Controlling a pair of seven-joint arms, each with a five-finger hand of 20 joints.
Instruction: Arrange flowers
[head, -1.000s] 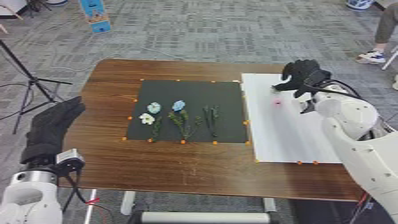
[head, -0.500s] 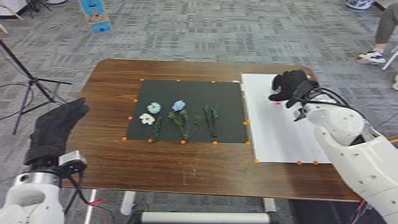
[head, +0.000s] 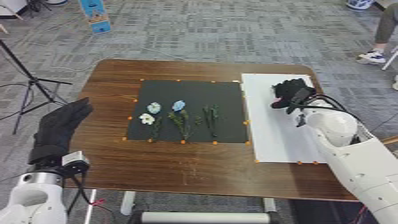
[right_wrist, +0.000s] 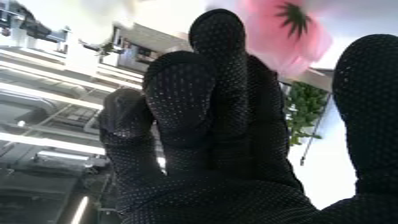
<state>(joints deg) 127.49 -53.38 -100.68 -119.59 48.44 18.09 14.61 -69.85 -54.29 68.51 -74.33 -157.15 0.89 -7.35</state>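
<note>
Having the right hand (head: 291, 91) open, empty, by the pink flower (right_wrist: 282, 32) near the worktop (head: 200, 172)'s far right corner prob gives pinching room; blue flower (head: 179, 105) lies spaced out nearer the left edge.

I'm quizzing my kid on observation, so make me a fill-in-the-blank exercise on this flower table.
The dark mat lies to the ____ of the pale sheet.
On that mat, the bloom nearest the left hand is ____.
By the right hand, the flower with a green star shape is ____.

Missing words: left; white; pink.
</note>
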